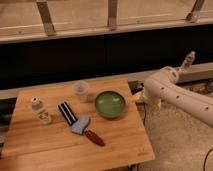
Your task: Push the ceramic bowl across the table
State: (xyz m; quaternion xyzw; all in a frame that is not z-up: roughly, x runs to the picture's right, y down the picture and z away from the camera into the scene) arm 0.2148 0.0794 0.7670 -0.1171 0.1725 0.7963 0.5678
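Note:
The ceramic bowl (110, 104) is green and glossy with a darker rim. It sits on the light-brown wooden table (45, 145), right of centre. My gripper (136, 98) is at the end of the white arm (175, 95), just off the table's right edge and a short way right of the bowl. It is apart from the bowl.
A translucent plastic cup (80, 91) stands left of the bowl. A black-and-white striped item (66, 113), a blue-grey sponge (80, 125) and a red-handled tool (93, 138) lie in front. A small white bottle (40, 111) stands at the left. A dark wall runs behind.

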